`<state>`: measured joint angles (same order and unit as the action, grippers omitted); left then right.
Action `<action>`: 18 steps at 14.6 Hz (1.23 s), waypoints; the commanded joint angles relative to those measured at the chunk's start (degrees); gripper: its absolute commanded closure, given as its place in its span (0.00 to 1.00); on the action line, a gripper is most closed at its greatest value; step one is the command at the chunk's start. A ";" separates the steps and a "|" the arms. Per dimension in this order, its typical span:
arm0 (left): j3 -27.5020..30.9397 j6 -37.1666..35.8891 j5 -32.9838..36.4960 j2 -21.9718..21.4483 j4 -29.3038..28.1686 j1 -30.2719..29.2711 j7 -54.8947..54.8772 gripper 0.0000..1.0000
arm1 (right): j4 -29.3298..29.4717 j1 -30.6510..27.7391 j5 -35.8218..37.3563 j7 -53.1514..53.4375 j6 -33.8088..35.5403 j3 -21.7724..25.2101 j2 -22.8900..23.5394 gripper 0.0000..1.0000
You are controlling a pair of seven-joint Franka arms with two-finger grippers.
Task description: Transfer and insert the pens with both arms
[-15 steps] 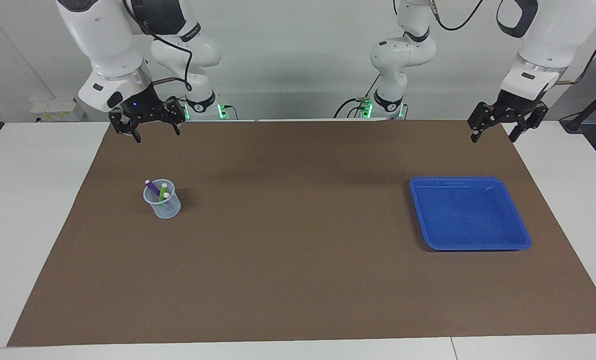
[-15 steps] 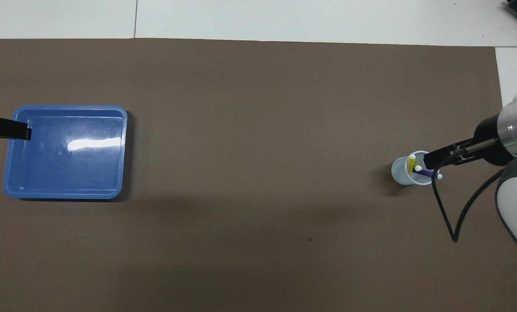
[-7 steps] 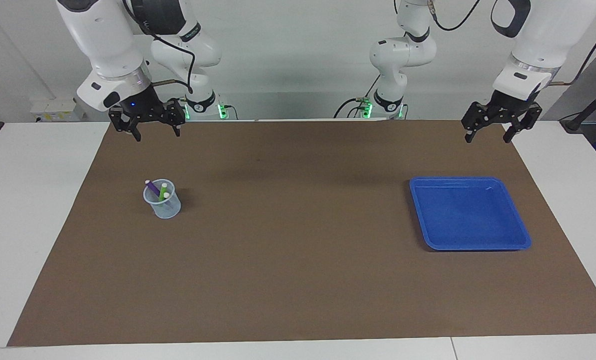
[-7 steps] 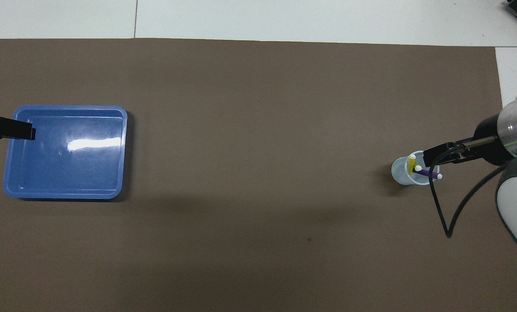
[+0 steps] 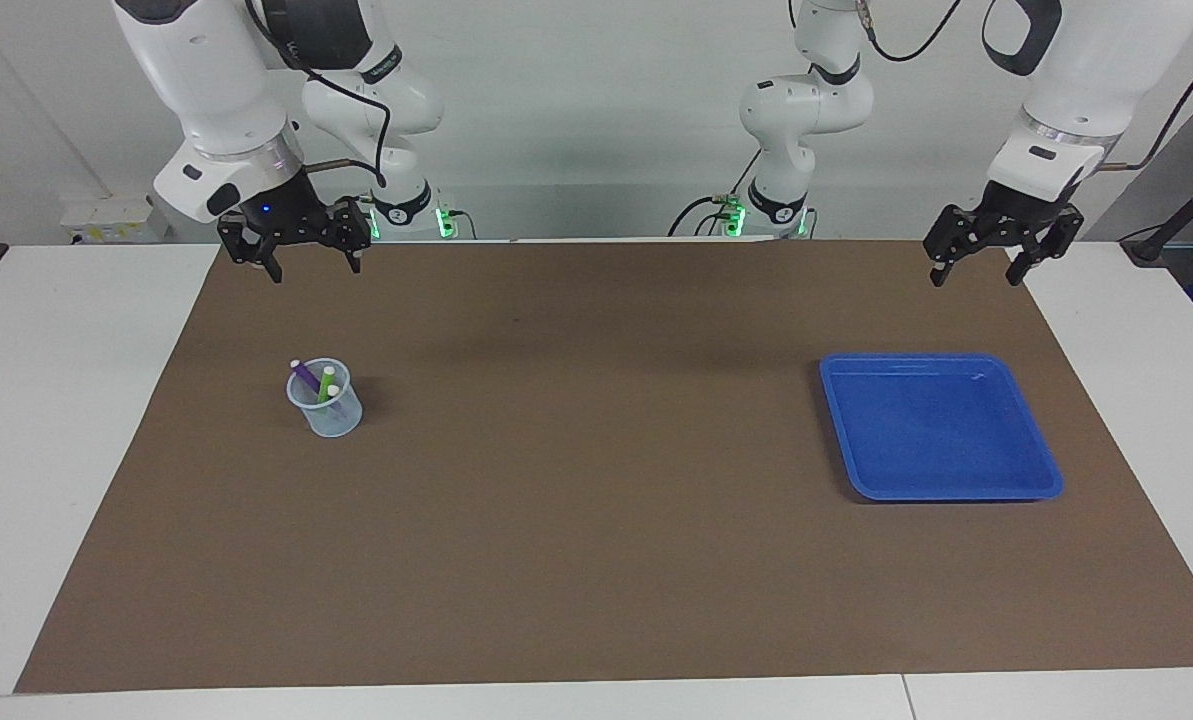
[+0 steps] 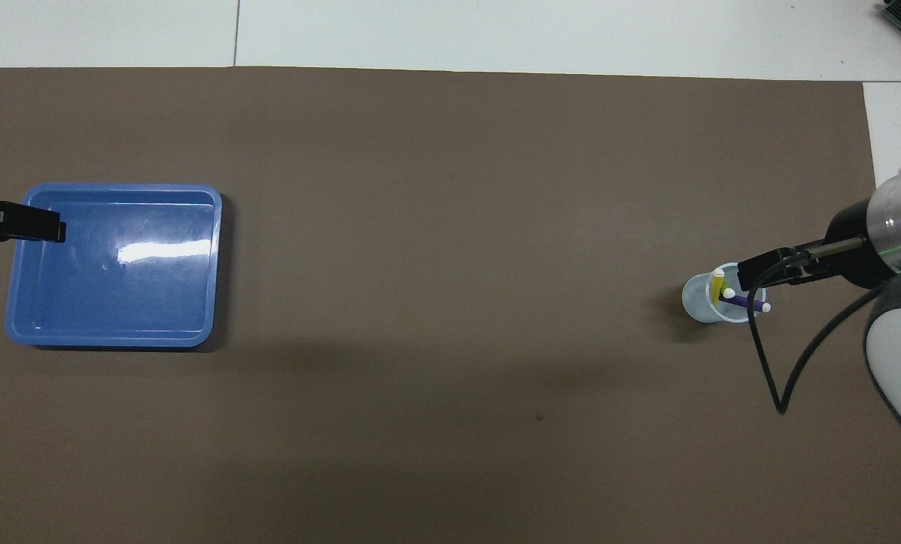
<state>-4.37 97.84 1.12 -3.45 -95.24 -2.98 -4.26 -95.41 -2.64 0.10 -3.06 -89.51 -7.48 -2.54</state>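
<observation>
Pens (image 5: 318, 383) lean loosely in our cup (image 5: 326, 412); both right gripper (image 5: 311, 262) and left gripper (image 5: 974, 267) hang released, and a clumsy dip could topple it.

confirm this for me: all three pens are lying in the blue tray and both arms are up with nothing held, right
Not quite. The pens stand in the clear cup at the right arm's end of the table; the blue tray holds nothing, as the facing view shows. The left gripper and right gripper are indeed up, holding nothing.
</observation>
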 commanded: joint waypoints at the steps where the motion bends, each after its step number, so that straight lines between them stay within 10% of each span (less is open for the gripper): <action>1: 1.11 -0.89 0.64 0.90 1.63 1.23 1.10 0.00 | -1.27 -0.35 -0.01 1.04 -1.11 0.01 -0.62 0.00; 18: 2.61 -5.11 -3.23 0.64 1.72 1.23 2.77 0.00 | -0.66 -2.02 0.25 1.04 -1.28 0.01 -0.01 0.00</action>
<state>-2.75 94.66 -1.48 -3.43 -95.23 -2.83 -2.28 -95.51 -3.92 0.10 -3.04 -90.01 -6.96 -2.33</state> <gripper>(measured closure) 0.000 0.000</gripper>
